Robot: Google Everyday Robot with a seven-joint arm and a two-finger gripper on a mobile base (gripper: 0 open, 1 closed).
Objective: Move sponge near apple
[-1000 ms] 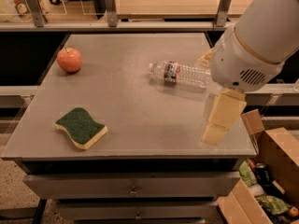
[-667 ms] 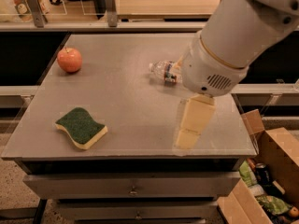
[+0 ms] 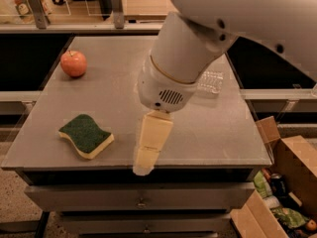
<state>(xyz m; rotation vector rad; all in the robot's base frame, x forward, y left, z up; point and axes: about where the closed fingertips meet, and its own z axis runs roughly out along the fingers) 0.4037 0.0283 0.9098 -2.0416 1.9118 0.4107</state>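
One risk: gripper (image 3: 141, 168), carrying nothing, wide open, hangs at counter (image 3: 223, 128) front edge; sponge (image 3: 85, 135) near its left, apple (image 3: 74, 63) well beyond, so a low sideways approach shoves sponge overboard.

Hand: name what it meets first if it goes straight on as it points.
Probably the table near its front edge: the hand points down there, with the sponge off to one side. Depth is unclear.

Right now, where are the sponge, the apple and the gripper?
sponge (image 3: 84, 132), camera view, middle of its green top.
apple (image 3: 74, 63), camera view, middle of its red skin.
gripper (image 3: 142, 166), camera view, its lower tip, right of the sponge at the table (image 3: 218, 130) front edge.
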